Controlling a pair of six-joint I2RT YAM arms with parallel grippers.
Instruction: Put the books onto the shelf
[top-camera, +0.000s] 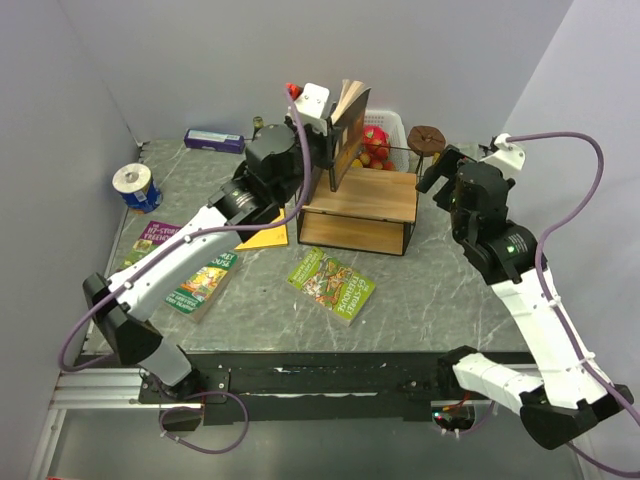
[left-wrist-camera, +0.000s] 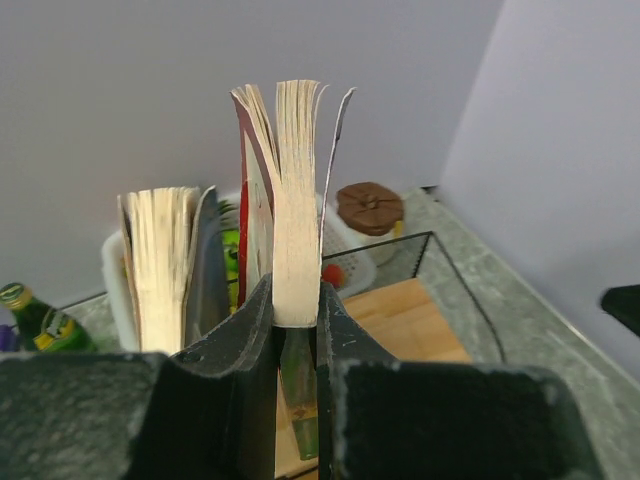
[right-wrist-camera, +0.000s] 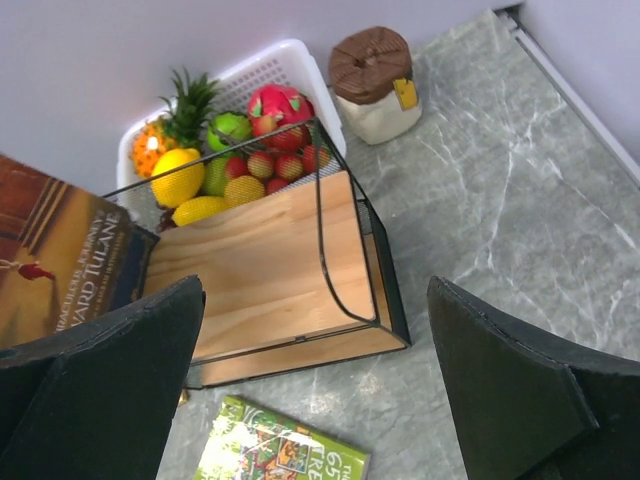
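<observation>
My left gripper (top-camera: 322, 138) (left-wrist-camera: 296, 312) is shut on a dark brown book (top-camera: 347, 145) (left-wrist-camera: 296, 215), held upright with its pages fanned over the left end of the shelf (top-camera: 362, 200) (left-wrist-camera: 412, 318) (right-wrist-camera: 262, 268). In the right wrist view its brown cover (right-wrist-camera: 62, 262) shows. A second book (left-wrist-camera: 160, 262) stands just left of it. A green cartoon book (top-camera: 331, 284) (right-wrist-camera: 282, 455) lies flat in front of the shelf. Another green book (top-camera: 204, 284) and a purple one (top-camera: 158, 240) lie under the left arm. My right gripper (top-camera: 441, 172) (right-wrist-camera: 315, 292) hangs open and empty over the shelf's right end.
A white fruit basket (top-camera: 392, 125) (right-wrist-camera: 296, 58) stands behind the shelf, with a brown-lidded jar (top-camera: 426, 139) (right-wrist-camera: 374, 78) to its right. A blue box (top-camera: 213, 140), a blue can with a white lid, a green bottle (left-wrist-camera: 24, 316) and an orange sheet (top-camera: 266, 238) are on the left.
</observation>
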